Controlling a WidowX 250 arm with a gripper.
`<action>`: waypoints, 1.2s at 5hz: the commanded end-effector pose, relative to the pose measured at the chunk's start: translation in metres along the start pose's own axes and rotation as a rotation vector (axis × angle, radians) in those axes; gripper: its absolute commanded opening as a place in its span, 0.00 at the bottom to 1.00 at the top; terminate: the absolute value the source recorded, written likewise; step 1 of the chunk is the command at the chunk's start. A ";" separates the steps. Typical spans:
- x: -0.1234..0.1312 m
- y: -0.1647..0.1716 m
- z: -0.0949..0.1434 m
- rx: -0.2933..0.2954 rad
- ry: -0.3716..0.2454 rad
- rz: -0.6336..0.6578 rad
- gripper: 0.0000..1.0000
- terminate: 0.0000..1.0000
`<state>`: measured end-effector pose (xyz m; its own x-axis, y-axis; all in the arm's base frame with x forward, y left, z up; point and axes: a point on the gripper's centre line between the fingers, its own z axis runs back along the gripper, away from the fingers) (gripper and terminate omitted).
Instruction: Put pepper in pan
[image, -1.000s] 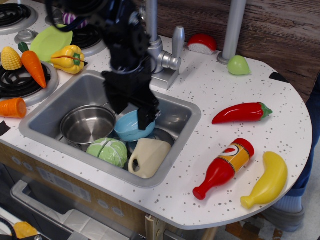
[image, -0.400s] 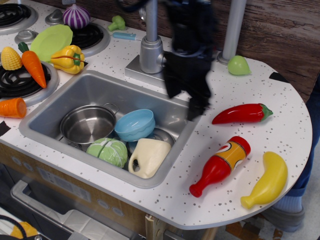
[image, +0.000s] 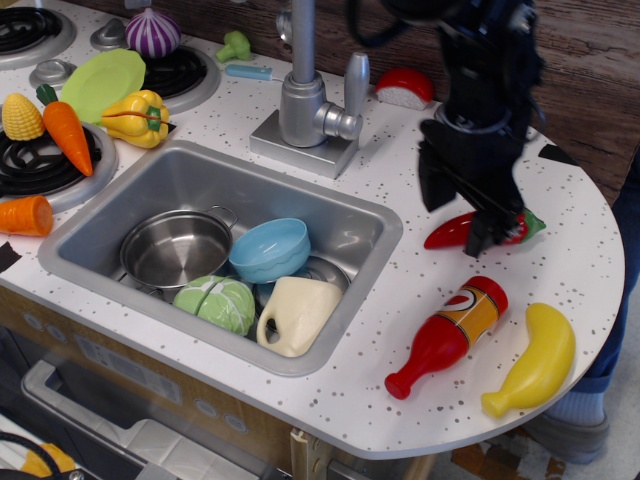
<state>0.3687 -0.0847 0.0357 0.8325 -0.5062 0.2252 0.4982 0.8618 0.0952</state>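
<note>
Now the gripper (image: 461, 218) is seen poised directly over the pepper (image: 448, 232), its two dark fingers (image: 484, 229) spread apart with nothing held between them. The chili is laid flat on the speckled counter (image: 400, 300) to the right of the sink (image: 345, 352), its middle hidden by one finger and its green cap peeking out beyond. Just below, a ketchup bottle (image: 448, 336) and a banana (image: 530, 362) are lying close by. Across in the sink, the pan (image: 176, 248) is found empty at the left, crowded by a blue bowl (image: 270, 248), a cabbage (image: 215, 303) and a cream jug (image: 296, 313). The faucet (image: 305, 90) is planted behind the basin
</note>
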 end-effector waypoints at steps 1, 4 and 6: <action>0.025 0.009 -0.011 0.001 -0.101 -0.012 1.00 0.00; 0.023 0.025 -0.007 0.084 -0.061 0.143 0.00 0.00; -0.019 0.081 0.051 0.215 0.080 0.155 0.00 0.00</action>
<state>0.3666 0.0201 0.0716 0.9196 -0.3809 0.0963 0.3463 0.9016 0.2591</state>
